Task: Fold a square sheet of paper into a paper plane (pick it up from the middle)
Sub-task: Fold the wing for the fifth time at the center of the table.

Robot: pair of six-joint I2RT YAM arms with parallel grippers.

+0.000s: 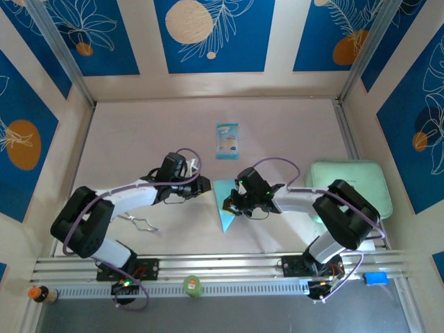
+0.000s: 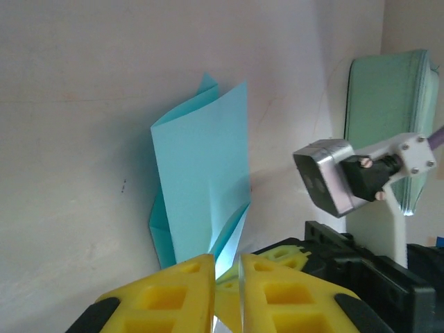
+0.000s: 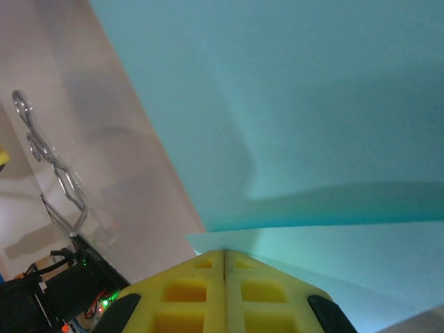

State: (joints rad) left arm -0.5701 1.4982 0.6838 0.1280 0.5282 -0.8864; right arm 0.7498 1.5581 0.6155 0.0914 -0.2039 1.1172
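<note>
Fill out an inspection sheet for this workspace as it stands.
Surface: pale table, no spill seen.
Job's things: light-blue paper, partly folded, raised between the two grippers.
Clutter: teal-and-white packet behind the paper; pale green pad at the right; bent wire clip near the left arm.
Grippers: left gripper closing near the paper; right gripper shut on the paper.
Cables: purple cables loop over both arms.
Surroundings: blue leaf-print wall panels; by the front rail, a green round object, a small orange-capped bottle, a blue block.
</note>
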